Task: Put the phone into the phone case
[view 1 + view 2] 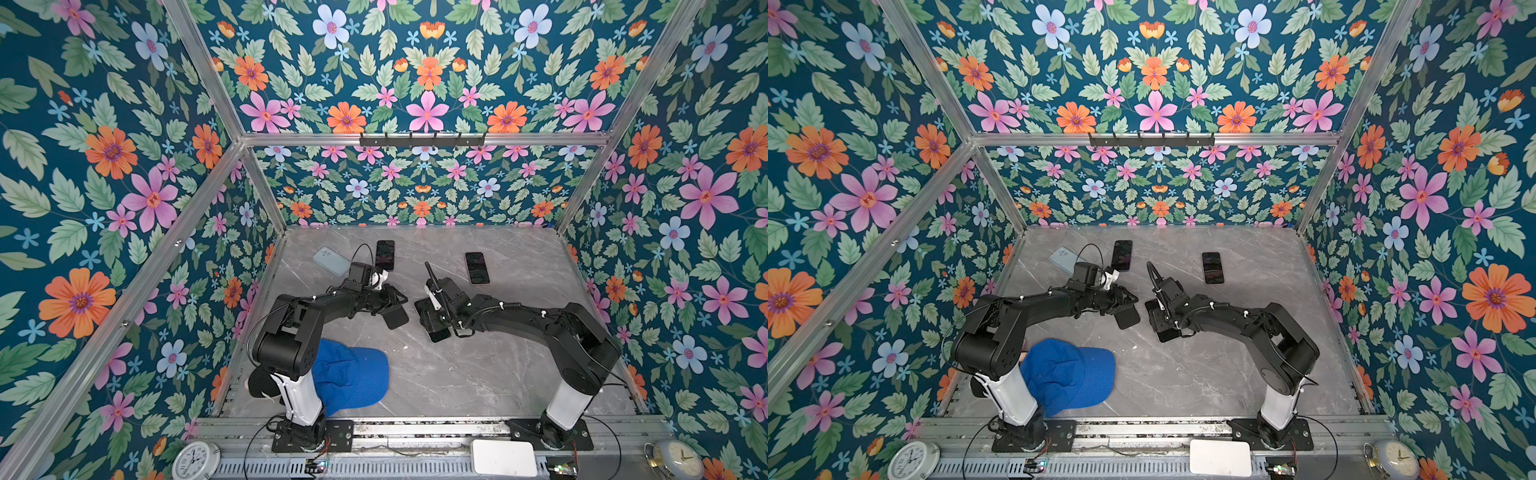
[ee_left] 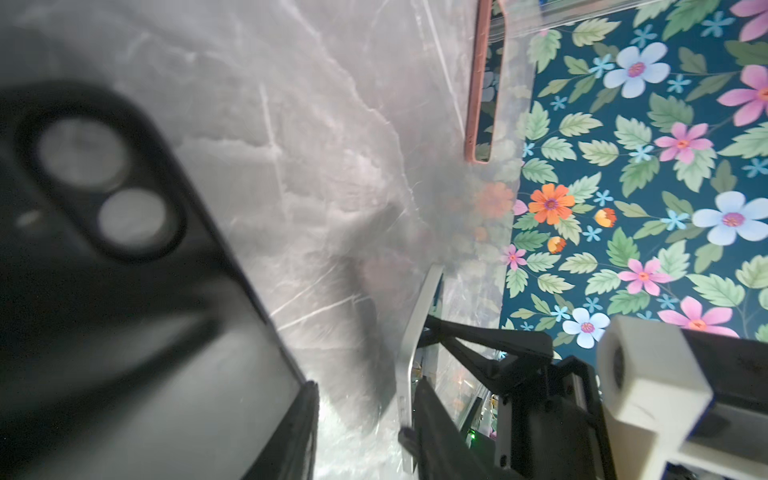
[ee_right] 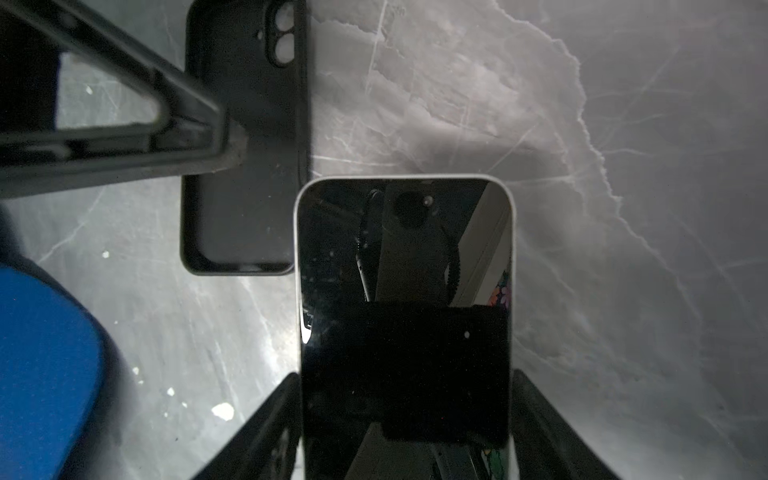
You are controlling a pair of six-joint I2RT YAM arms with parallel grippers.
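Observation:
A black phone case (image 3: 245,166) lies open side up on the grey table, its camera cutout at the end away from me; it also shows in both top views (image 1: 395,316) (image 1: 1127,316). My left gripper (image 2: 368,390) (image 1: 392,301) stands open above it, one finger (image 3: 187,137) with its tip hovering over the case's inside. Nothing sits between the left jaws but table. The phone (image 3: 405,249), dark screen up with a pale rim, is held flat just beside the case, with my right gripper (image 3: 405,436) (image 1: 430,322) shut on its long sides. Its silver edge (image 2: 415,353) lies next to one left finger.
A blue cap (image 1: 353,376) lies near the left arm's base. At the back of the table are a pale blue case (image 1: 330,261), a dark phone (image 1: 385,254) and a phone in a reddish case (image 1: 477,268) (image 2: 482,83). Floral walls enclose the table.

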